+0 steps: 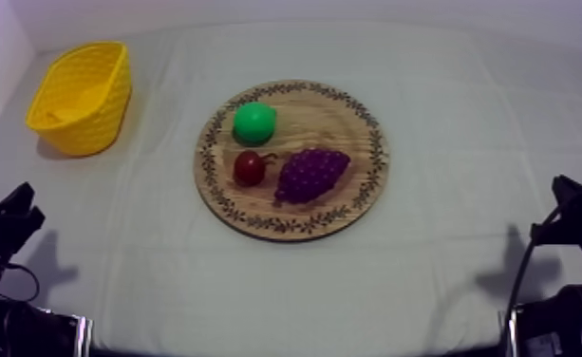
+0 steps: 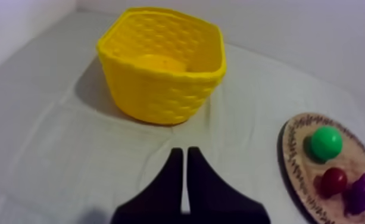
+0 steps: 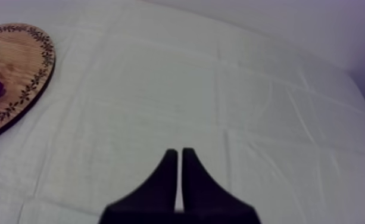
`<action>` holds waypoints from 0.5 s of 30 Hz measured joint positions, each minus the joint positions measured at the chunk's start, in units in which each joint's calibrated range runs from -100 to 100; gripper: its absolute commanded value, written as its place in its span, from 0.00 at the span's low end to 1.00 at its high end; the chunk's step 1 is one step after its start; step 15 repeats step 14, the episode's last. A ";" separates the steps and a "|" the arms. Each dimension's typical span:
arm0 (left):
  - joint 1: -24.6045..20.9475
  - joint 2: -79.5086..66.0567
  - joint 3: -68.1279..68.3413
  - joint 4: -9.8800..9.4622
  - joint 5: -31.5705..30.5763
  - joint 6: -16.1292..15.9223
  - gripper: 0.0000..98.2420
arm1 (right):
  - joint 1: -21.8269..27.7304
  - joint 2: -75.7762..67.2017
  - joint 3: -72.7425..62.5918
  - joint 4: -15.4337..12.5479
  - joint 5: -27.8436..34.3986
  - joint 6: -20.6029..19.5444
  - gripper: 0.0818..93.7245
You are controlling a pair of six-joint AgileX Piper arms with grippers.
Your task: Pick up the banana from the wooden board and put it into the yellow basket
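Observation:
The yellow basket (image 1: 81, 95) stands at the table's far left. Inside it lies a yellow curved shape (image 2: 161, 62) that looks like the banana. On the round wooden board (image 1: 351, 204) in the middle rest a green pear (image 1: 254, 122), a small red fruit (image 1: 249, 167) and purple grapes (image 1: 309, 174). My left gripper (image 1: 17, 207) sits low at the left, shut, its fingers a narrow wedge (image 2: 181, 152) over bare cloth short of the basket. My right gripper (image 1: 572, 195) sits low at the right, also shut (image 3: 177, 153) on nothing, well away from the board (image 3: 24, 77).
Grey-white cloth (image 1: 465, 123) covers the table, with open stretches on both sides of the board. A pale wall runs behind the basket and along the back edge.

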 measured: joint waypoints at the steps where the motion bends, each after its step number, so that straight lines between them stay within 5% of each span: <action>1: 0.12 -0.23 0.00 0.00 0.00 0.40 0.00 | 0.00 0.00 0.00 0.00 0.00 0.00 0.01; 15: -0.38 -1.72 0.08 0.30 -0.07 0.57 0.00 | 0.00 0.00 0.00 0.00 0.00 0.00 0.01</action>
